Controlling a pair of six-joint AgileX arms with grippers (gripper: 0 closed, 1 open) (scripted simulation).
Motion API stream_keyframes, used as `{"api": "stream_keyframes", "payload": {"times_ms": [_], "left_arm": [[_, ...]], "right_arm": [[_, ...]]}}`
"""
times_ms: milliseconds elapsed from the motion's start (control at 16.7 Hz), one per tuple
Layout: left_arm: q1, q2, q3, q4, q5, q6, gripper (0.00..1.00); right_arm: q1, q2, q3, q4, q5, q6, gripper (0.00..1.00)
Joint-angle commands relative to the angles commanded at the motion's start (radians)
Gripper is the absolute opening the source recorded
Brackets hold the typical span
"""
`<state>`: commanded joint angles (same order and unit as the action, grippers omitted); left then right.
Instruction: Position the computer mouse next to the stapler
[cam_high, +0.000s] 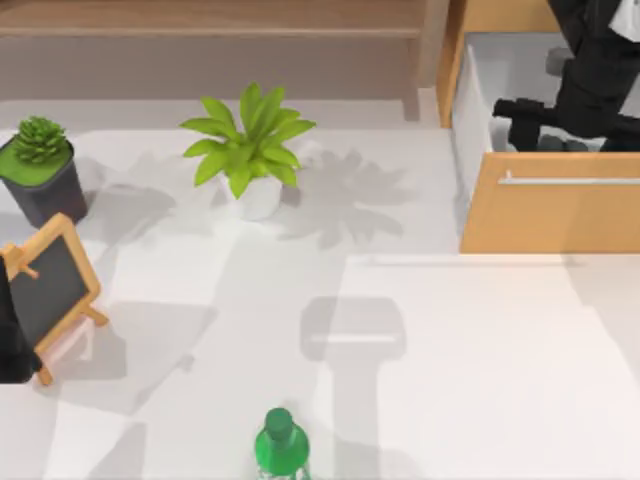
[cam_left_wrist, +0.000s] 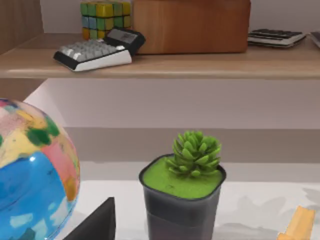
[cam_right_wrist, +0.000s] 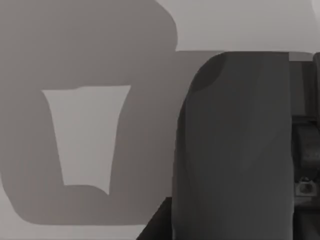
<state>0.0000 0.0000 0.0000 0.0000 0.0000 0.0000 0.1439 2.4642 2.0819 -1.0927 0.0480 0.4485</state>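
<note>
My right arm reaches down into the open wooden drawer (cam_high: 545, 215) at the table's back right. Its gripper (cam_high: 528, 112) hangs low inside the drawer. Just in front of the gripper lies a small dark grey object with two smooth humps, the computer mouse (cam_high: 565, 143). Whether the gripper touches it I cannot tell. In the right wrist view a big dark rounded shape (cam_right_wrist: 235, 150) stands very close, over a pale floor with a grey shadow. The stapler is out of view. My left arm (cam_high: 8, 335) stays parked at the table's left edge.
A leafy plant in a white pot (cam_high: 250, 150) stands at the back middle, and a succulent in a dark pot (cam_high: 42, 170) at the back left. A small chalkboard easel (cam_high: 48, 285) is at the left and a green bottle (cam_high: 280, 445) at the front edge. A shelf (cam_left_wrist: 200, 62) carries a calculator and a colour cube.
</note>
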Motion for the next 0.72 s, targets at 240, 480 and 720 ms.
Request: {"api": "stream_keyframes", "payload": {"times_ms": [240, 480, 720], "left_arm": [[0.0, 0.0, 0.0, 0.0, 0.0, 0.0, 1.0], [0.0, 0.0, 0.0, 0.0, 0.0, 0.0, 1.0], [0.0, 0.0, 0.0, 0.0, 0.0, 0.0, 1.0]], "right_arm": [[-0.001, -0.004, 0.0, 0.0, 0.0, 0.001, 0.0], [-0.001, -0.043, -0.009, -0.009, -0.009, -0.047, 0.0], [-0.015, -0.161, -0.054, -0.025, -0.042, -0.238, 0.0]]}}
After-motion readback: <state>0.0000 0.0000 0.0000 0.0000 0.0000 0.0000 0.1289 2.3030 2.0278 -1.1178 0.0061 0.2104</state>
